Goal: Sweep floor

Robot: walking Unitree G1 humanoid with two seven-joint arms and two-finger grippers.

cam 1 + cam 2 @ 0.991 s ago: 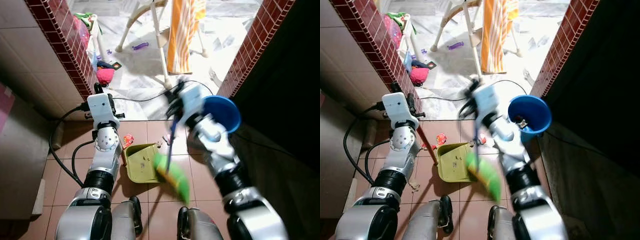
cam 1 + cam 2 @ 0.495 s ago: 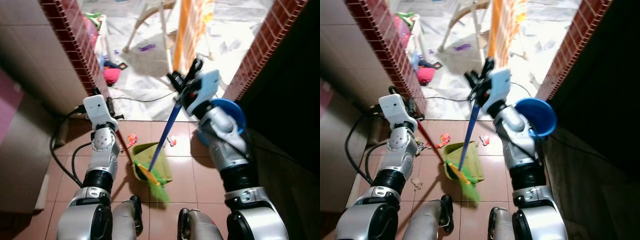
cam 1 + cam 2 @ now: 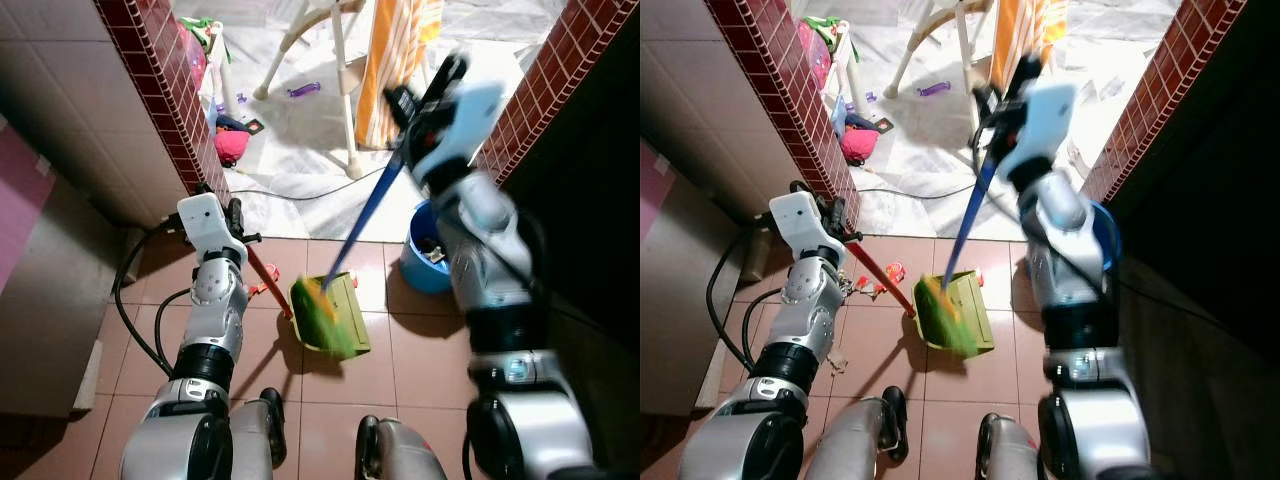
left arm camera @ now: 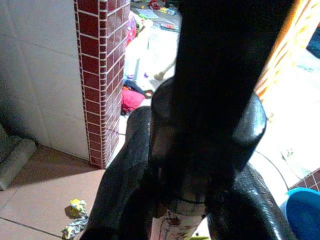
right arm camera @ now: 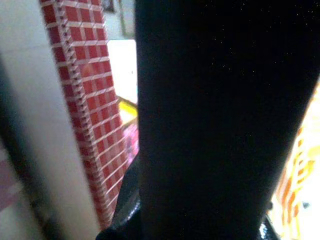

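Sweeping: one broom point(image 3: 962, 235), one dustpan point(image 3: 965, 312), two grippers clamped.

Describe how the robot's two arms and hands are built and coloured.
Both arms are silver, jointed metal segments with black collars near the shoulders. The left arm carries a white boxy wrist block with black cables looping off it. The right arm has a similar white wrist block. Each hand has long black fingers.

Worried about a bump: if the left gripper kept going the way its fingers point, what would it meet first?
Probably the chair with the striped towel, through the doorway ahead of the left gripper that holds the dustpan's red handle; depth is hard to judge.
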